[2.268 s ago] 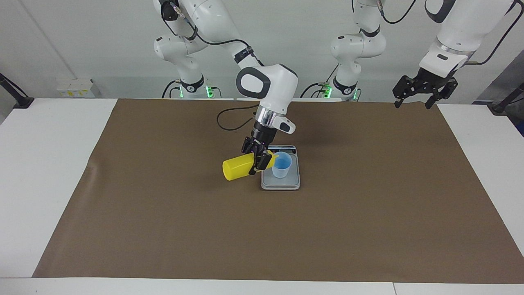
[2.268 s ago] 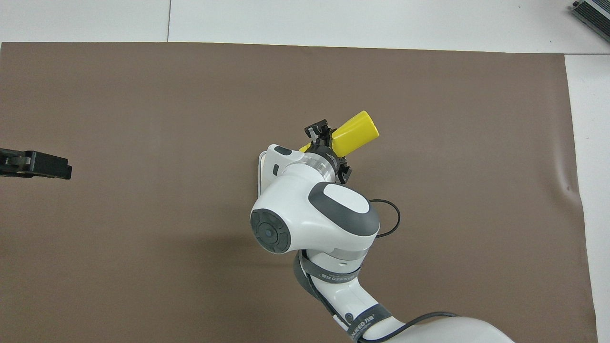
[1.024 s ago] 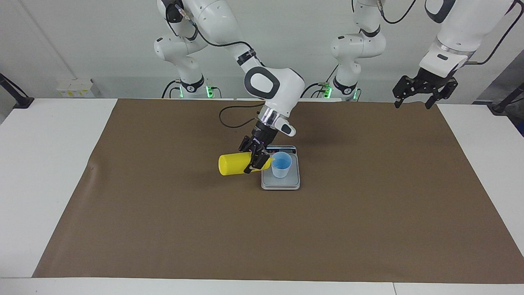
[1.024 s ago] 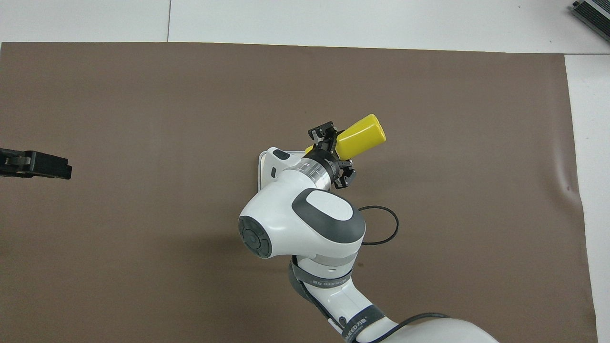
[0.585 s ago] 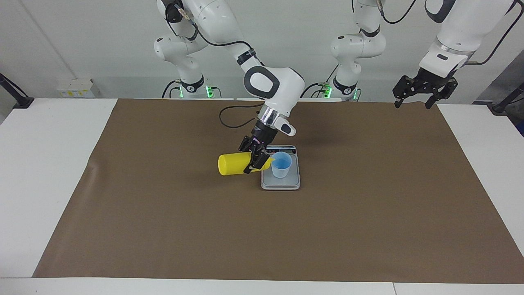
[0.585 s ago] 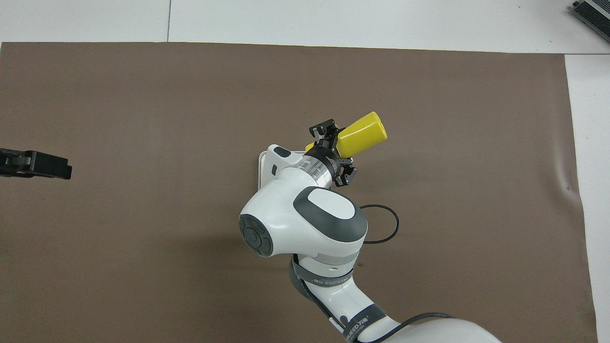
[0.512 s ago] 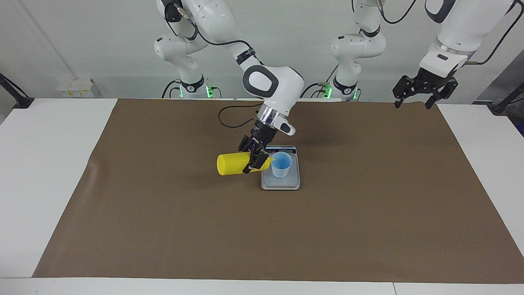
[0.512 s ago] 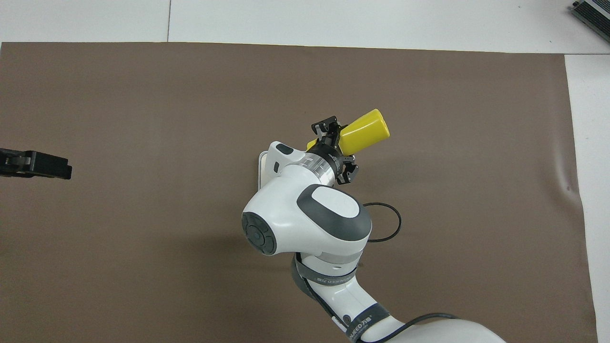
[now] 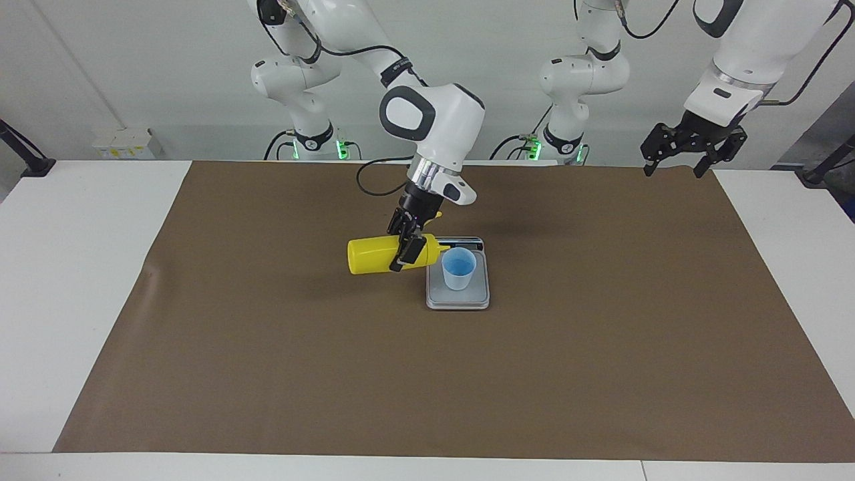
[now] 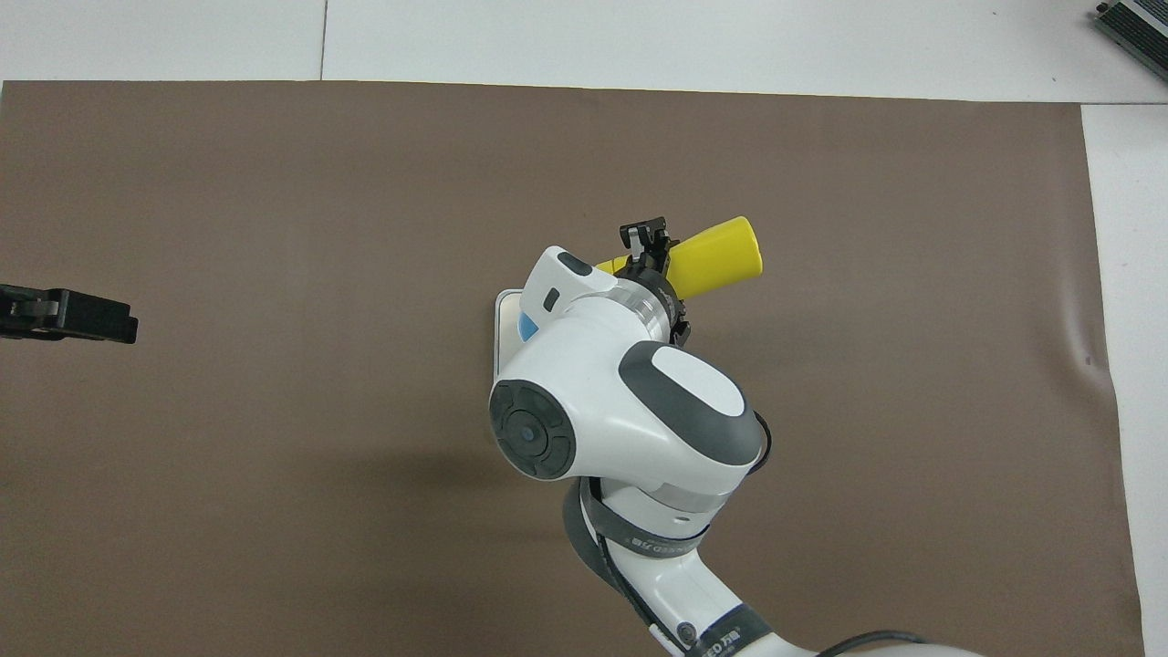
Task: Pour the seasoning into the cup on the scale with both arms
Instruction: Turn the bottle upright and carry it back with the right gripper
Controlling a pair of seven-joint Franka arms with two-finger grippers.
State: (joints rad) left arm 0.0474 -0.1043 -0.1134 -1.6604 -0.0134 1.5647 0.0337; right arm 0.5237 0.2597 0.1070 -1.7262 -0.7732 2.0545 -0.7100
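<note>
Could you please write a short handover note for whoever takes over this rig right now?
Right gripper: shut on the seasoning bottle, held about level in the air, nozzle toward the cup.
Left gripper: open, empty, waiting over the left arm's end of the table.
The cup stands upright on the scale.
Done: cup on scale, bottle brought to it.
Left: whether anything has been poured cannot be seen; move the bottle away, then set it down.

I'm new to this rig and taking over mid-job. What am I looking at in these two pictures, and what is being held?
Two white robot arms work at a table covered by a brown mat. One picture faces the robots from across the table; the other looks down from above their end. A grey scale lies mid-mat with a blue cup on it. The right hand is shut on the yellow seasoning bottle, lying sideways in the air, nozzle toward the cup. The left hand waits open over the mat's edge.
</note>
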